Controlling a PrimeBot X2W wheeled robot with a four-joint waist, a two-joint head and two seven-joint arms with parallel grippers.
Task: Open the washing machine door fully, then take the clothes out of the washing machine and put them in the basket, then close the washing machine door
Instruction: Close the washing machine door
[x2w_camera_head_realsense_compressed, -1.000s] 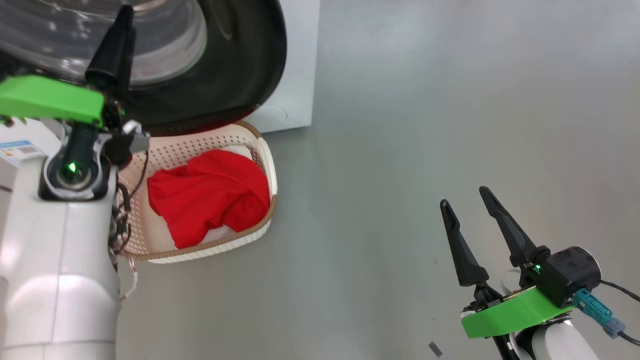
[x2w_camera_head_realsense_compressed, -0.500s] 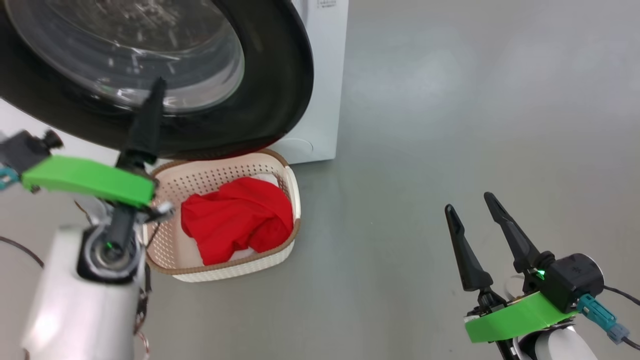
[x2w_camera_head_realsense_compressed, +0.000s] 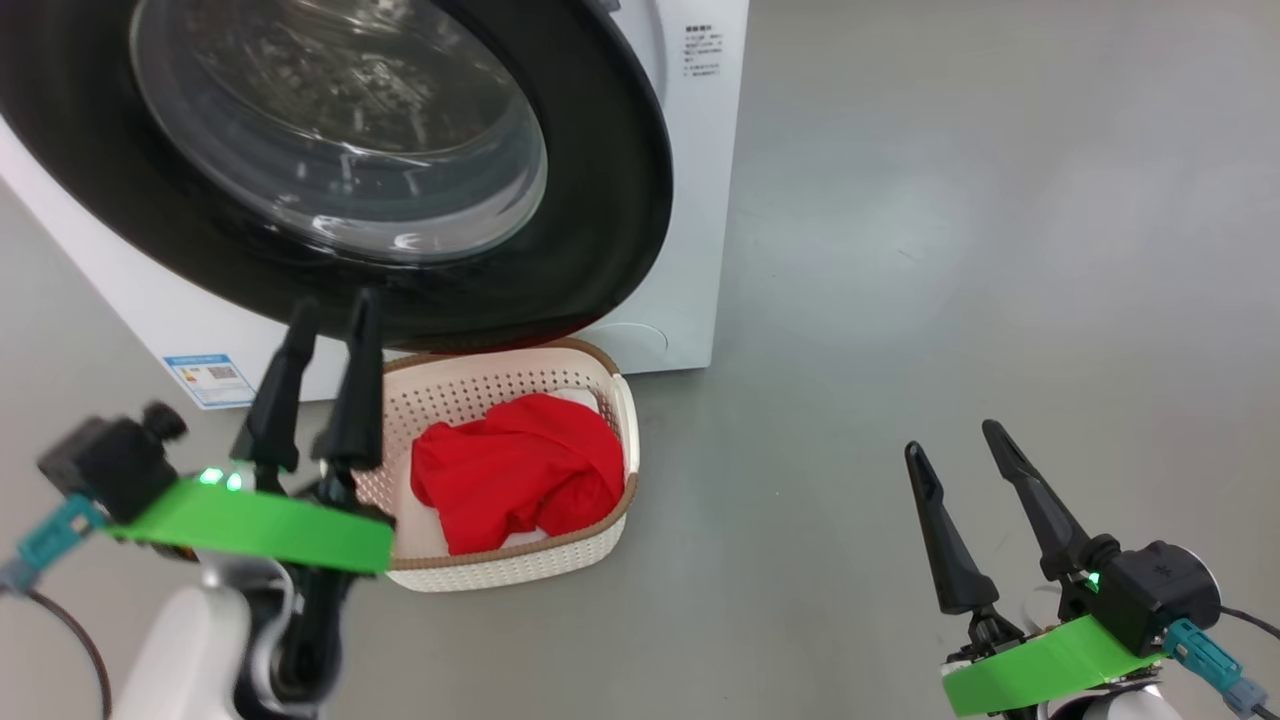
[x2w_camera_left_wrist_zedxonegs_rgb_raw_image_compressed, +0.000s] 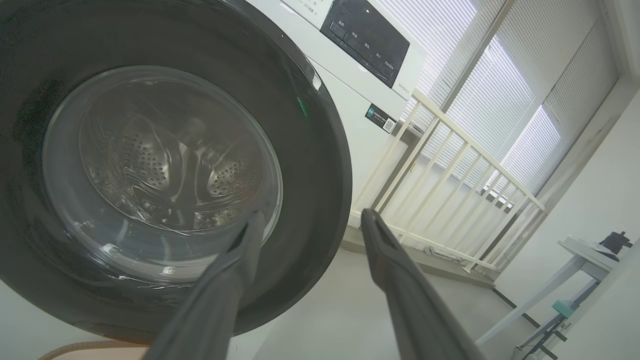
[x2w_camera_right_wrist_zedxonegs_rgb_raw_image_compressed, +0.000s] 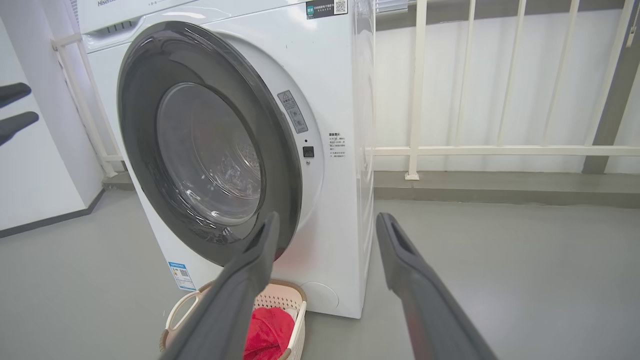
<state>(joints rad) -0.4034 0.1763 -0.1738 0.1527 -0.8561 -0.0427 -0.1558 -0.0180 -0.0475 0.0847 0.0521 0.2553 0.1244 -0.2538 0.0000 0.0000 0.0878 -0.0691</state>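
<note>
The clothes (x2w_camera_head_realsense_compressed: 515, 480) lie in the basket (x2w_camera_head_realsense_compressed: 628, 430) before the washing machine (x2w_camera_head_realsense_compressed: 715, 150). The left gripper (x2w_camera_head_realsense_compressed: 335, 302) and right gripper (x2w_camera_head_realsense_compressed: 953, 438) are spread, empty. My left gripper is near the washing machine door (x2w_camera_head_realsense_compressed: 600, 200), seemingly ajar, but not touching it.

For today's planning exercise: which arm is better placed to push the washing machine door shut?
Probably left: the left tool faces the washing machine door; the right tool hangs aside over floor.

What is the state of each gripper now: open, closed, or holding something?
Left gripper: open, holding nothing.
Right gripper: open, holding nothing.
</note>
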